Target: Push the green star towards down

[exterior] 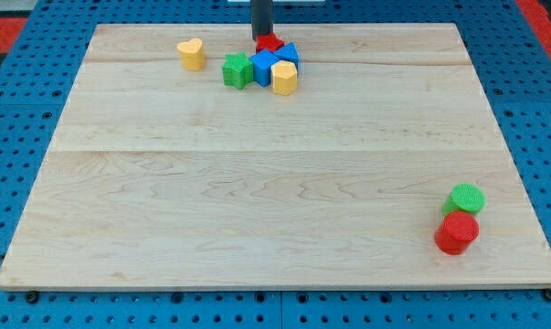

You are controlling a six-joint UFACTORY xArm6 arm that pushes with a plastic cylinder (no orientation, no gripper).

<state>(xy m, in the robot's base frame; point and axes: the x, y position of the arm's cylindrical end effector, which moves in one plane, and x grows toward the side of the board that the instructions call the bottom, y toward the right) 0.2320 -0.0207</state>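
Observation:
The green star (237, 70) lies near the view's top, at the left end of a tight cluster of blocks. To its right are a blue block (263, 67), a second blue block (289, 52), a yellow block (284, 78) and a small red block (270, 42). My tip (261, 36) stands at the top of this cluster, touching or just behind the red block, up and to the right of the green star.
A yellow heart (191, 54) lies left of the cluster. A green cylinder (464, 198) and a red cylinder (457, 232) sit together near the bottom right corner. The wooden board (275, 174) rests on a blue pegboard.

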